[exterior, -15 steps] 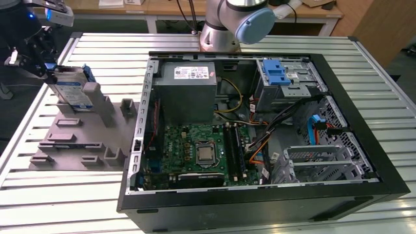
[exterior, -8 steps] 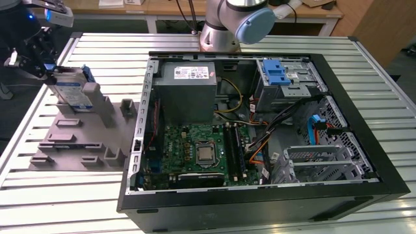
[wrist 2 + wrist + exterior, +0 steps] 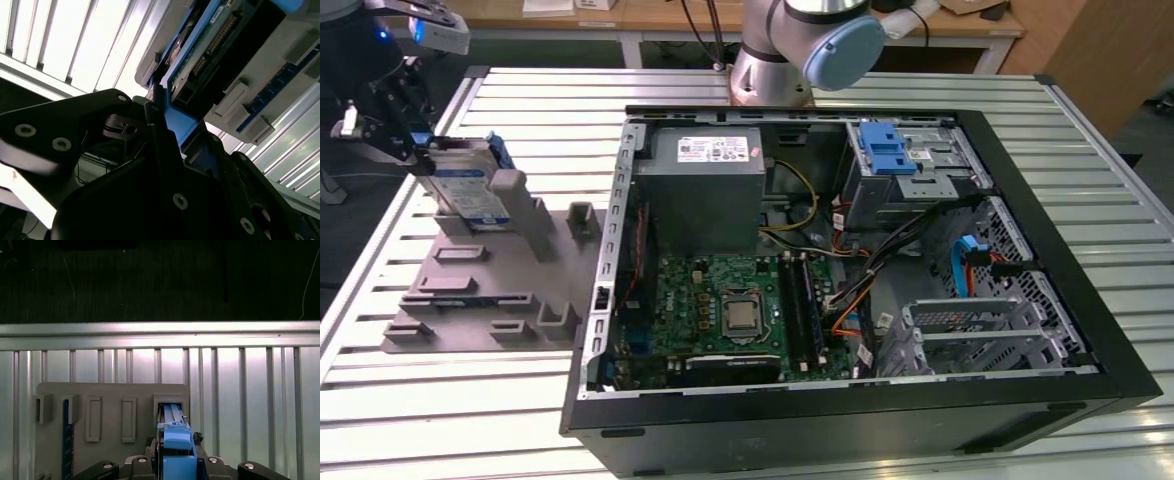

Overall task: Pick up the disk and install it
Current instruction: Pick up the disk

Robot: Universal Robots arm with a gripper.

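Claw (image 3: pixel 414 158) is closed on the disk (image 3: pixel 464 188), gripping the edge of its blue carrier. In the second wrist view the blue frame sits pinched betw. the dark fingers (image 3: pixel 160 150). Disk stands upright on edge at the far slot of the grey holder block (image 3: pixel 480 290), on the table (image 3: pixel 440 400) at the exterior view's left. It's well apart from the blue-latched drive cage (image 3: pixel 907 160) inside the open PC case (image 3: pixel 607 300). Can't tell if the disk's bottom edge is seated in the slot or just clear of it.
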